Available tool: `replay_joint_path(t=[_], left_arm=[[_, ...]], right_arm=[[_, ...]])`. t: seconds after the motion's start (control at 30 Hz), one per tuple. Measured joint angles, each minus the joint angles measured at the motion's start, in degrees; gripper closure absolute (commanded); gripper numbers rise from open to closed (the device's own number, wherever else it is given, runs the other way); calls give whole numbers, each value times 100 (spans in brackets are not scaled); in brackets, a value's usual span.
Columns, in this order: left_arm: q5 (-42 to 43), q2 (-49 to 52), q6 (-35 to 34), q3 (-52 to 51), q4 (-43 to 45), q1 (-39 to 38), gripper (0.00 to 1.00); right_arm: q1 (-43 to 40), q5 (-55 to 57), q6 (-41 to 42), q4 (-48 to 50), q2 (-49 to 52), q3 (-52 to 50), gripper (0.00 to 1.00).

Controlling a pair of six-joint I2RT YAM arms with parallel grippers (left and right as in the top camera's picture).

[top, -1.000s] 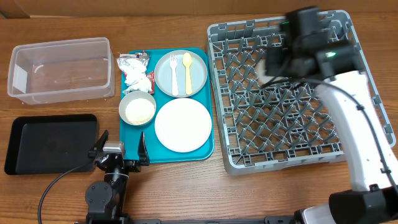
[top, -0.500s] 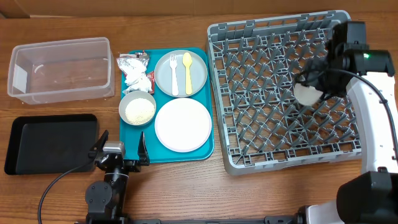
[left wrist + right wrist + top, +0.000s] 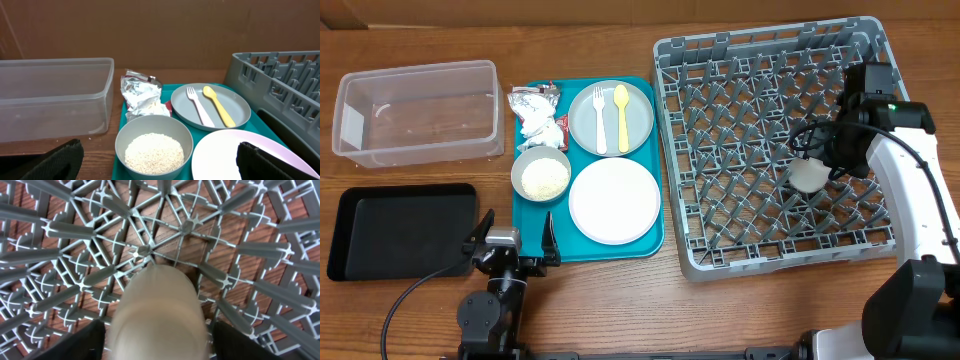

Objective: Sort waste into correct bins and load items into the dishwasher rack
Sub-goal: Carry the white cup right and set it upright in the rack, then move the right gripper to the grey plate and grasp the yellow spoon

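The right claw [image 3: 159, 330] hangs low over the right side of the big grey rack [image 3: 780, 258], its fingers [image 3: 85, 342] either side of the small white cup [image 3: 160, 305] among the pegs; whether they press it I cannot tell. The left claw [image 3: 517, 228] stands wide apart, holding nothing, above the counter [image 3: 620, 300] at the front edge of the teal tray [image 3: 650, 245], which carries two plates, the rice bowl [image 3: 516, 180], napkin and wrapper.

Tub [image 3: 417, 152] far left, shallow tray [image 3: 400, 230] before it; rack [image 3: 770, 258] right, cup [image 3: 809, 176] in its right half
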Motion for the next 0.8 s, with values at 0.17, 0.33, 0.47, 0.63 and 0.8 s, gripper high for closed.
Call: replay_joint_path(t=[0.17, 0.33, 0.47, 0.63, 0.8], left_arm=[[0, 0, 0, 0, 0, 0, 0], [0, 0, 0, 0, 0, 0, 0], [-2, 0, 0, -2, 0, 0, 0], [0, 0, 0, 0, 0, 0, 0], [0, 0, 0, 0, 0, 0, 0]], right_arm=[[0, -44, 44, -219, 0, 94, 15], [186, -723, -22, -229, -203, 634, 16], [911, -1427, -109, 350, -623, 883, 16], [2343, -1902, -39, 1298, -721, 986, 23], [3386, -1766, 457, 1812, -184, 992, 22]])
